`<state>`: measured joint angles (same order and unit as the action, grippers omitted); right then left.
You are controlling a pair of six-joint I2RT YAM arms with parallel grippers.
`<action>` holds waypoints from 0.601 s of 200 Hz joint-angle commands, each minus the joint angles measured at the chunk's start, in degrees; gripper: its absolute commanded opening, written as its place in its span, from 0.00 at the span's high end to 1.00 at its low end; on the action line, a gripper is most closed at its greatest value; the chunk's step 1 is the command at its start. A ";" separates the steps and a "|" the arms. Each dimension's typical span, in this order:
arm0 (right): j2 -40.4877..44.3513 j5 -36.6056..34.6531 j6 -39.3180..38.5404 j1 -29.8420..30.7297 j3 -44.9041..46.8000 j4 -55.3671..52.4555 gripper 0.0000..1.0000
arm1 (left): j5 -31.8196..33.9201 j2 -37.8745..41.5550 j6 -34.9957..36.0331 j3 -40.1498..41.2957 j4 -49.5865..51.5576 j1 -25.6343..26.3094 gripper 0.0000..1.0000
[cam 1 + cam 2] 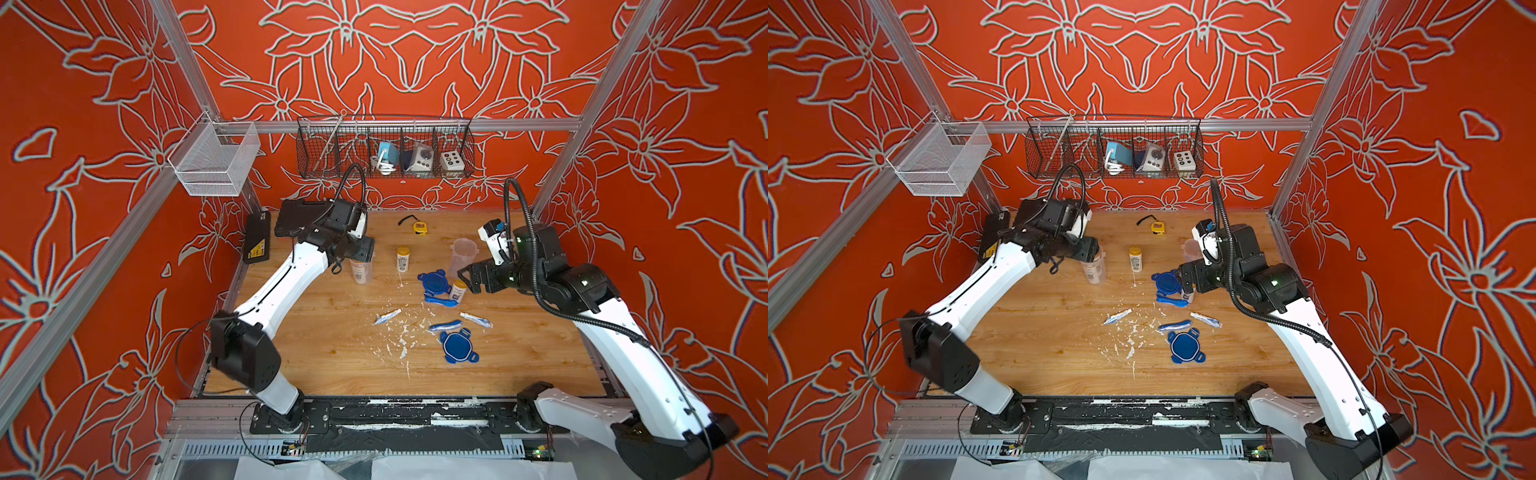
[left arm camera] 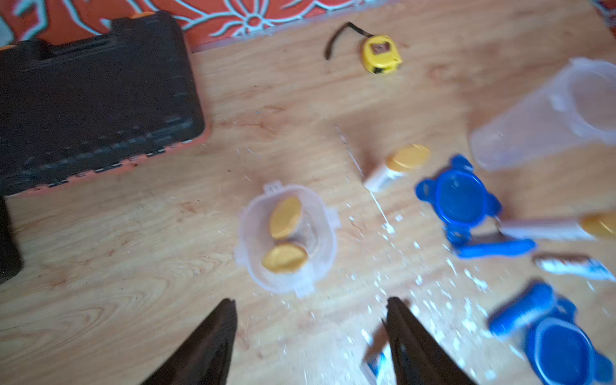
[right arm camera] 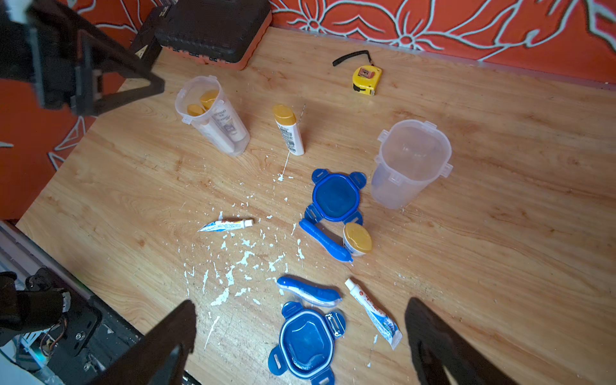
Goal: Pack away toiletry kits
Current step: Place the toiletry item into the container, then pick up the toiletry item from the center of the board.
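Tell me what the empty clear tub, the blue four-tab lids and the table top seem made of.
Empty clear tub: likely translucent plastic, slightly frosted; what lies behind shows through its wall. Blue four-tab lids: likely moulded plastic, glossy, with highlights on top. Table top: wood grain under a smooth sheen; solid wood or laminate, I cannot tell.

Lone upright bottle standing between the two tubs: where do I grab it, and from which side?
Probably best to grip the bottle across its white body, just under the yellow cap, coming down from above. It stands upright and touches nothing else, so its sides are free, and the cap gives a ledge against slipping.
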<state>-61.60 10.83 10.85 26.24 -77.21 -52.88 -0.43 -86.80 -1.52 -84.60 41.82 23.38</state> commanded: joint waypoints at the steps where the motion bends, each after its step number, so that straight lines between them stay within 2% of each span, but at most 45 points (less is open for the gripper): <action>1: 4.65 -1.39 0.45 -0.34 3.03 -5.20 0.02 | -8.16 3.12 2.44 8.22 3.41 5.85 0.29; 20: 7.75 -0.24 3.56 -0.33 7.27 -6.04 0.02 | -6.71 3.60 0.68 13.57 2.87 11.76 0.28; 43: 9.99 -0.54 7.51 -0.34 12.29 -6.48 0.02 | -9.84 2.28 -1.29 15.92 1.01 14.14 0.26; 61: 9.67 -0.65 7.39 -0.31 12.88 -6.68 0.02 | -9.78 -0.28 -0.41 16.54 0.53 16.33 0.26; 120: 9.64 -0.45 7.30 -0.37 13.83 -5.92 0.02 | -3.71 -12.53 2.79 13.38 -1.87 18.06 0.27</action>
<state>-52.88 10.57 17.08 26.24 -64.60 -58.61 -7.25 -95.35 -1.08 -69.23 41.25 41.25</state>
